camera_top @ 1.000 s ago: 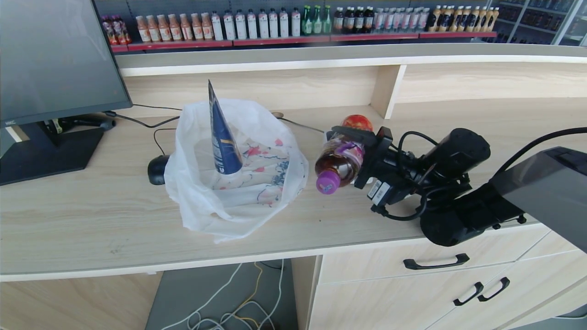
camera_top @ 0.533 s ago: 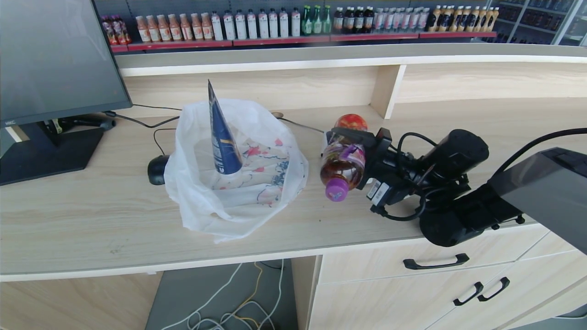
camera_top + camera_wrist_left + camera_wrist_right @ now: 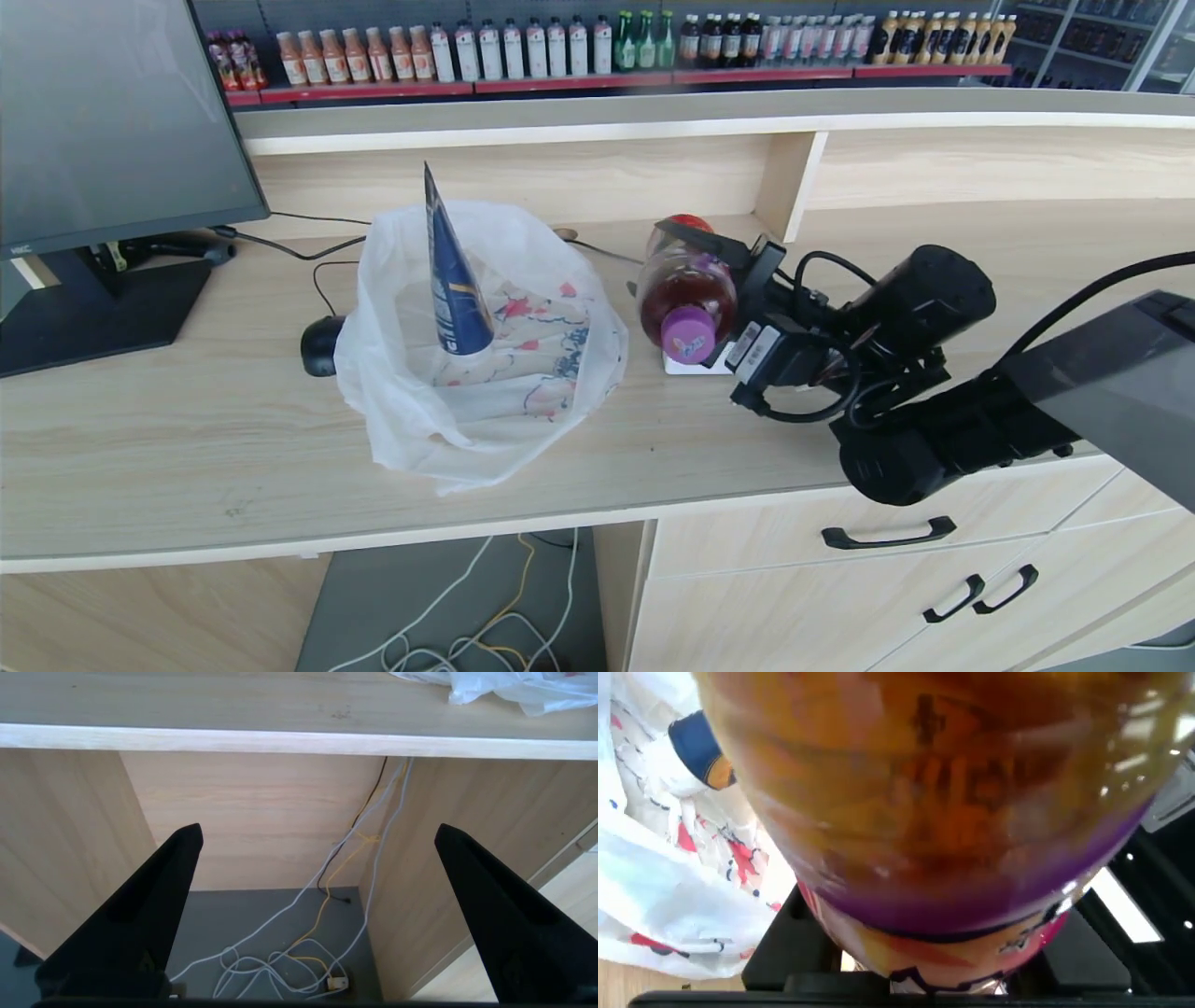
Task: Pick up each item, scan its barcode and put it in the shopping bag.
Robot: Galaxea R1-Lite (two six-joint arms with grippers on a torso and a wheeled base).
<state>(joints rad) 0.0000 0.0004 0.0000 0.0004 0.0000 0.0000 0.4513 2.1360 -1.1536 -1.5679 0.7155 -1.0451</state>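
Right pincer clamps a smooth amber bottle beside the crinkly plastic shopping bag; left pincer apart.

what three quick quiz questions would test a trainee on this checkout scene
1. True or false: the right end effector is shut on the purple-capped drink bottle.
2. What stands in the shopping bag? A a blue tube; B a can; C a box.
3. Fill in: the computer mouse lies at the bag's ___ side, by the robot's own sides.
Key: 1 true; 2 A; 3 left.
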